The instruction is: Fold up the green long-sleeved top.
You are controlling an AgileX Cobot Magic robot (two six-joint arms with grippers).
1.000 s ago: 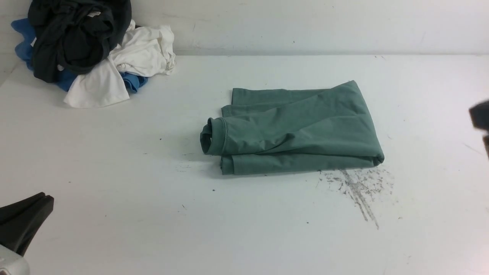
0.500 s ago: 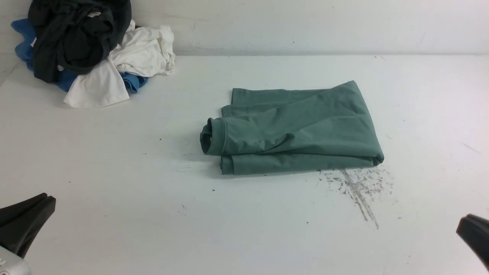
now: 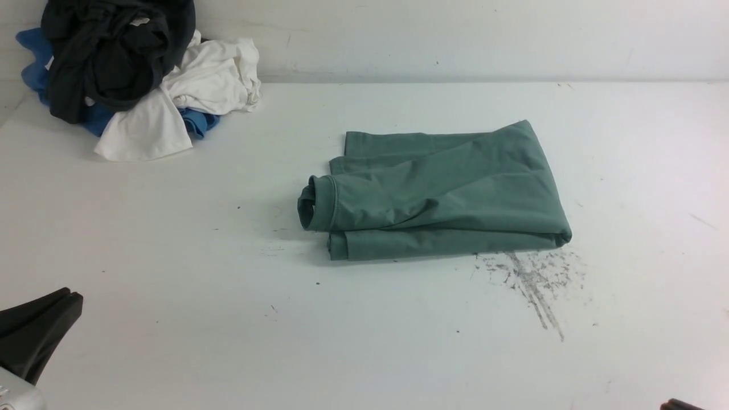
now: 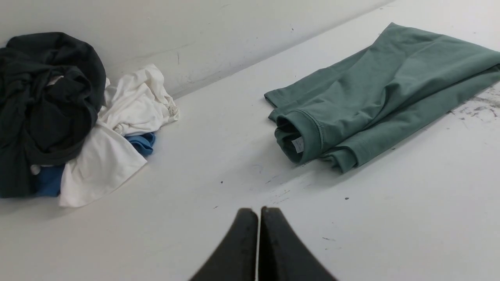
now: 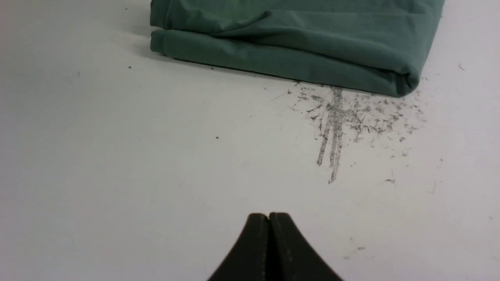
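The green long-sleeved top (image 3: 444, 191) lies folded into a compact rectangle at the middle of the white table, its neck opening facing left; the left wrist view shows the top (image 4: 383, 89) with its white neck label (image 4: 297, 144). The right wrist view catches the top's (image 5: 297, 43) near folded edge. My left gripper (image 3: 71, 294) sits at the near left corner, shut and holding nothing, its black fingertips pressed together (image 4: 258, 210). Only a dark sliver of my right gripper (image 3: 680, 405) peeks in at the bottom right edge; the right gripper (image 5: 269, 214) is shut and empty, well short of the top.
A heap of black, white and blue garments (image 3: 131, 74) is piled at the far left corner against the back wall (image 3: 455, 34). Dark scuff marks (image 3: 532, 279) streak the table just in front of the top's right end.
My right gripper has dropped from the right edge down to the bottom right corner, almost leaving the front view. The left gripper and the top have stayed put.
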